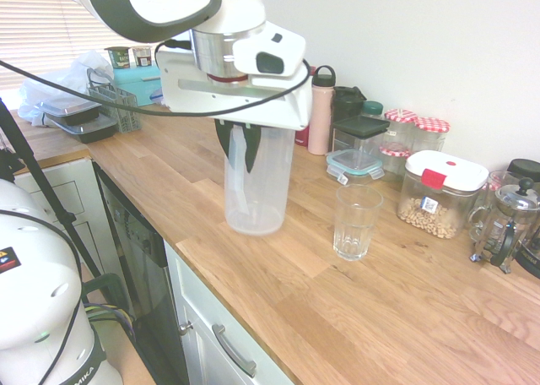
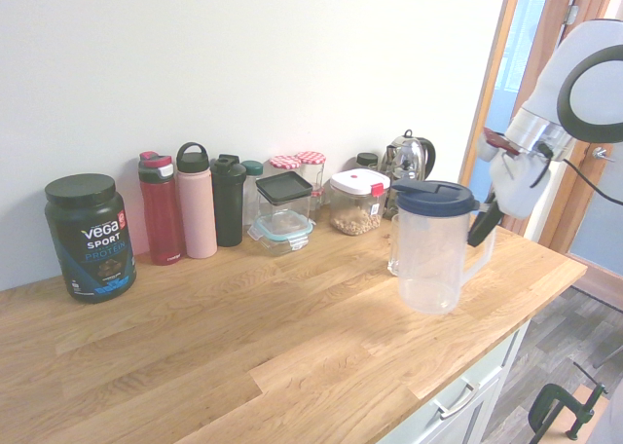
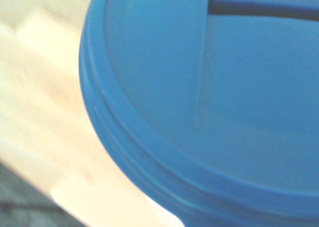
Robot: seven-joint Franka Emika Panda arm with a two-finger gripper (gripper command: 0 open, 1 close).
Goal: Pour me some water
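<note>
Gripping the handle of the clear jug (image 2: 434, 254), the hand (image 2: 484, 225) is clamped shut on it, jug apparently held upright above the wooden worktop (image 1: 337, 300) under its blue lid (image 3: 209, 107), with the empty glass (image 1: 355, 222) near at 3 o'clock in the first exterior view.

Along the wall on the desk (image 2: 195, 356): a Vega Sport protein tub (image 2: 90, 236); red bottle (image 2: 161, 208); pink bottle (image 2: 196, 201); dark green bottle (image 2: 229, 200); a chickpea container (image 1: 442, 193); a French press (image 1: 509, 225).
</note>
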